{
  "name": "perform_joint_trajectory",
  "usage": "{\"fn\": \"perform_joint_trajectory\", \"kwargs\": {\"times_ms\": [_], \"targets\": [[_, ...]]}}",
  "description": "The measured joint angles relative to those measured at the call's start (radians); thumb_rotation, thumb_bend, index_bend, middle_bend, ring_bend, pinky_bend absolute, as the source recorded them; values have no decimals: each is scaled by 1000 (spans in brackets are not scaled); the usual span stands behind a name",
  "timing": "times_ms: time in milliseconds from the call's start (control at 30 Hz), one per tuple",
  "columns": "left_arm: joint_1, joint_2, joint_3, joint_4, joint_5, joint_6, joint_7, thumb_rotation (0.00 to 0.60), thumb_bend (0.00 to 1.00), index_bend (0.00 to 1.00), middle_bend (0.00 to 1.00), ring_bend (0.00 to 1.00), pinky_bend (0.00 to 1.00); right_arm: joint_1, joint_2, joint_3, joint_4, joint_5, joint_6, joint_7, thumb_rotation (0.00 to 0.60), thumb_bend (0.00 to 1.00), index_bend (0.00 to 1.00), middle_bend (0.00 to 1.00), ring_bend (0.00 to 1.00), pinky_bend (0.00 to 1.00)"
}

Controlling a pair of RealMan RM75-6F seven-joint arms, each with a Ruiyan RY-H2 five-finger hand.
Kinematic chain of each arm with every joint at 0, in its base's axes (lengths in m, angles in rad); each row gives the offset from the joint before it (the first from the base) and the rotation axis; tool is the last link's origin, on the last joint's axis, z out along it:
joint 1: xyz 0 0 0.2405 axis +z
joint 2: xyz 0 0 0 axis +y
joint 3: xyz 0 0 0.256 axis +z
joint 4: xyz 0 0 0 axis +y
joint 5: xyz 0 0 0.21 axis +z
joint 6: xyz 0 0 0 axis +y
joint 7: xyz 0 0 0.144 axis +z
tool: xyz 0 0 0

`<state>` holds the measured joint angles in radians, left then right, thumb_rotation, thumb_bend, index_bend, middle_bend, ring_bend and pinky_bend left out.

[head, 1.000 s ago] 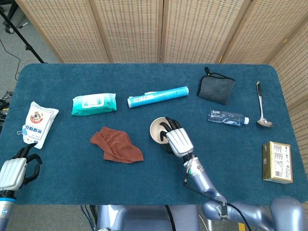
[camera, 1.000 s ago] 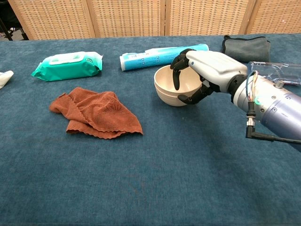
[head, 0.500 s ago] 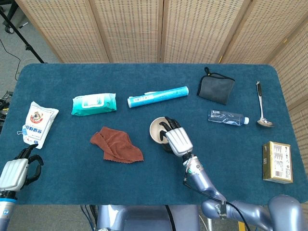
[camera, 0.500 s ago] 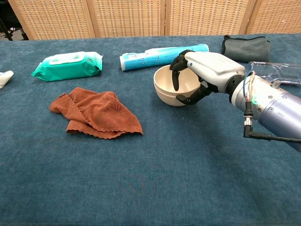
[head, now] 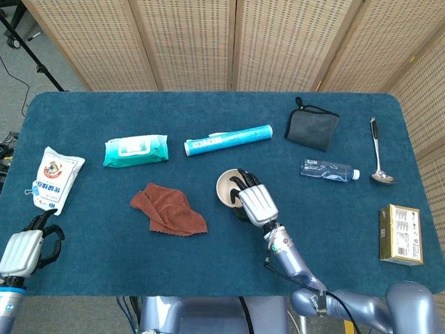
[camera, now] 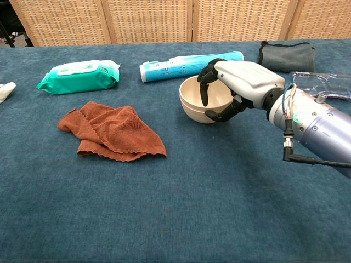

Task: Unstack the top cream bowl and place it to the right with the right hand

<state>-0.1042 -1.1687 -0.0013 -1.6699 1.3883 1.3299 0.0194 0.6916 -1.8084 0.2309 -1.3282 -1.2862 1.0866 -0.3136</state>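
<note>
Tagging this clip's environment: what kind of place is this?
Probably a lab or staged data-collection setup, not a home: a table covered in blue felt, woven folding screens as backdrop, and a stand leg with cables on the floor at upper left. Unrelated household items are spread out like test props.

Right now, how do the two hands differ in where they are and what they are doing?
The right hand is at mid-table on the cream bowl, fingers hooked over its rim and a finger against the outer wall. The left hand sits at the near left table edge, fingertips by the white bag, holding nothing, fingers curled in. Only the right hand appears in the chest view. Both have pale backs and dark fingers.
</note>
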Motion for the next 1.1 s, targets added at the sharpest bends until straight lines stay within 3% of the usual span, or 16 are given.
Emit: {"fn": "perform_joint_trajectory", "kwargs": {"times_ms": [1100], "targets": [[-1, -1, 3, -1, 1, -4, -7, 600, 516, 568, 168, 157, 350, 6, 1, -9, 19, -4, 10, -9, 600, 414, 520, 202, 33, 153]]}}
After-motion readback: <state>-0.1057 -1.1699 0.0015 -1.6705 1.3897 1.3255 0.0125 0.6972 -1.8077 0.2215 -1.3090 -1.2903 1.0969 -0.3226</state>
